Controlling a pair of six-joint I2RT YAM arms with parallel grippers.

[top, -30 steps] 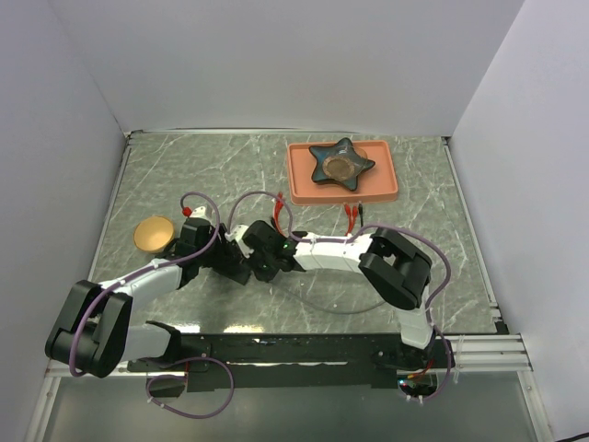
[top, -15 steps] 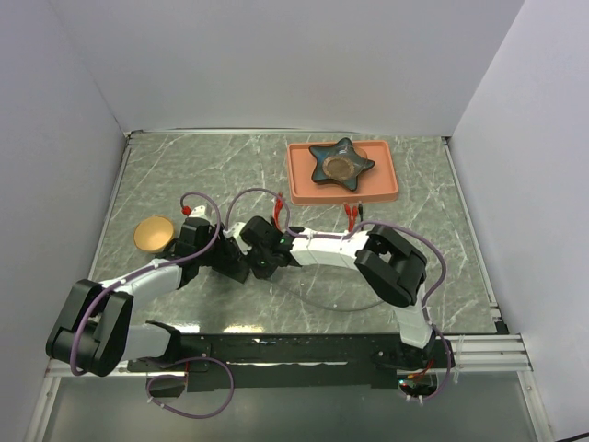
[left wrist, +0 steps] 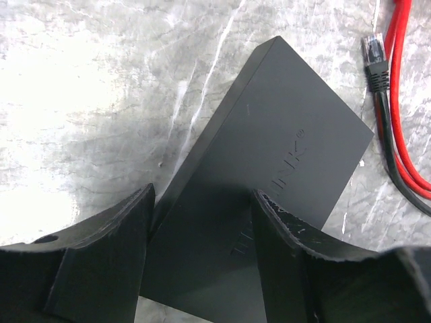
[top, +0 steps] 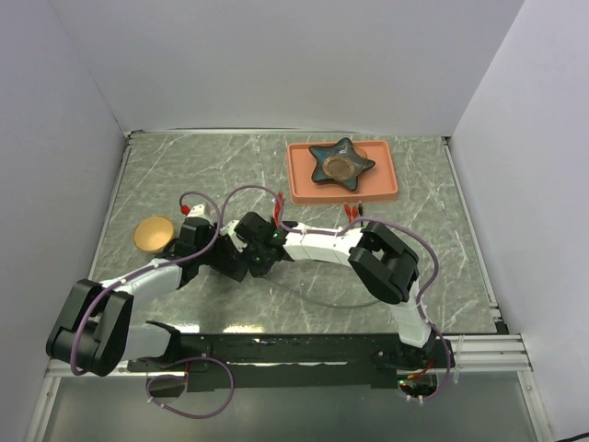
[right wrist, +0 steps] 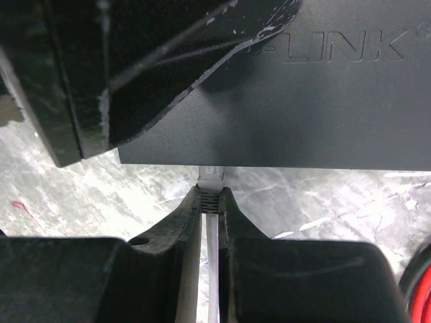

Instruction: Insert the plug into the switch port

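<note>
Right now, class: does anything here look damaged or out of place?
The left gripper's fingers are scuffed and chipped. A second plug lies loose beside red cables, apart from the switch; the right gripper holds the plug in use.

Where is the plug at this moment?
In the right wrist view, the plug sits centre frame, pinched in the right gripper, its tip at the switch's near edge.

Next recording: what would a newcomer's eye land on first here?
Mid-table, the left pincer is spread over the black switch, while the right pincer pinches a clear plug right at the switch's edge. After that, the orange tray with the dark star-shaped dish at the far side, and the red cable lying beside the switch.
</note>
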